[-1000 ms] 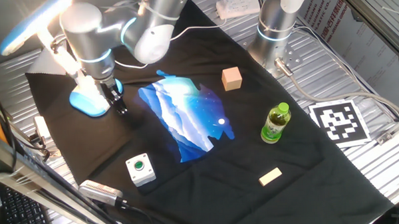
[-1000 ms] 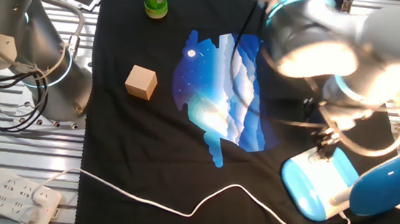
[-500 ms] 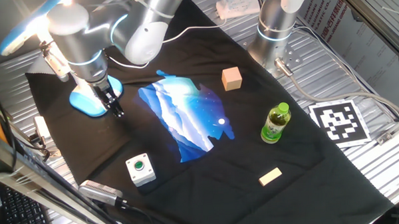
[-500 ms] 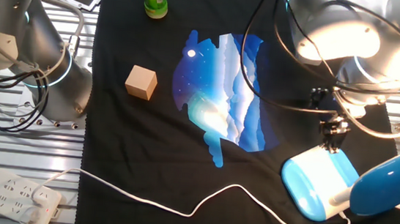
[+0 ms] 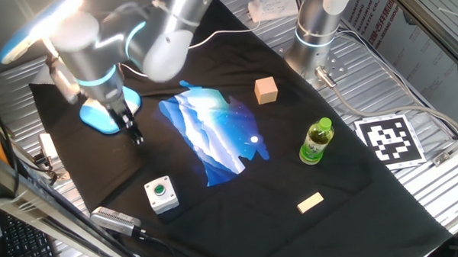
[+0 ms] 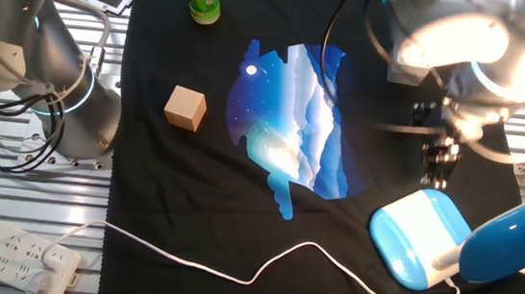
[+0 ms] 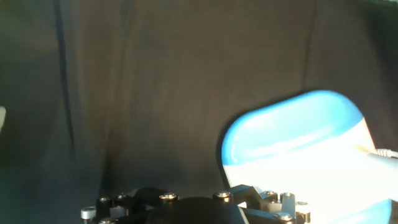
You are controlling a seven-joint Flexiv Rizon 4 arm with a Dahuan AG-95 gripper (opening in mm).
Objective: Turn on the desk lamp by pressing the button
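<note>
The desk lamp stands at the back left of the black cloth. Its blue-and-white oval base also shows in the other fixed view and in the hand view. Its long head looks bright. The button cannot be made out on the glaring white top of the base. My gripper hangs just beside the base over the cloth, apart from it, as the other fixed view also shows. No view shows its fingertips clearly.
A green push-button in a white box sits at the front left. A blue-and-white sheet, a wooden cube, a green bottle and a small wooden block lie on the cloth. The lamp's white cable runs behind the base.
My gripper has moved off the lamp base, a short way out over the black cloth. The lamp has not moved.
</note>
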